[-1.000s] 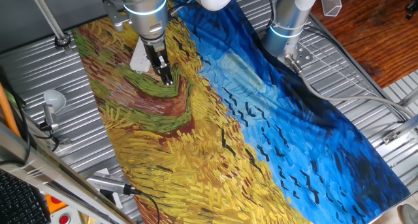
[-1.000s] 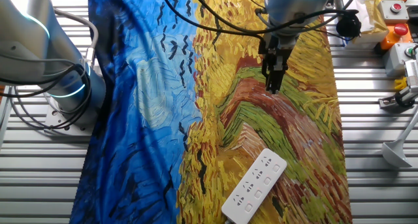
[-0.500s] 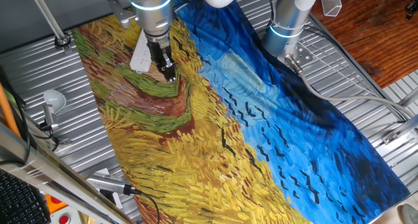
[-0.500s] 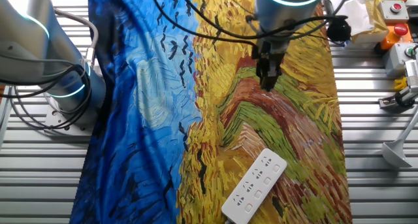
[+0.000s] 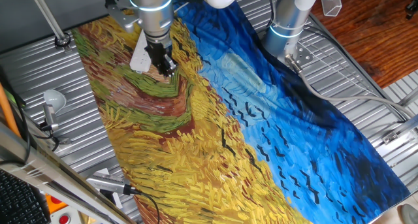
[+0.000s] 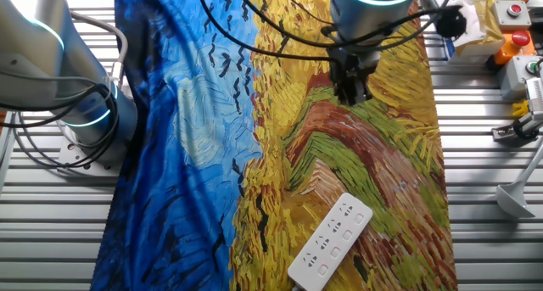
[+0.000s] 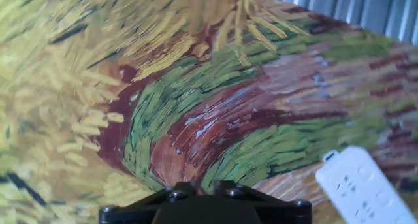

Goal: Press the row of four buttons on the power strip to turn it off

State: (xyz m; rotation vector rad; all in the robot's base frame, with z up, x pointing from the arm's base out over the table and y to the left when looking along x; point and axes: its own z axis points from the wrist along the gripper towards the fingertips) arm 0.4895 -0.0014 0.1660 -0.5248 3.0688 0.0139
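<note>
Since the earlier frame the hand has risen and drifted slightly; whether its fingers are apart I cannot tell. It hovers well apart from the power strip, at 6 o'clock on the painted cloth, buttons facing up for pressing.

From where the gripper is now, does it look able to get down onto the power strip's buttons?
Probably yes. The power strip lies face up on the painted cloth with nothing on it or between it and the gripper, which hangs above the cloth well short of the strip. It must travel over, then descend.
</note>
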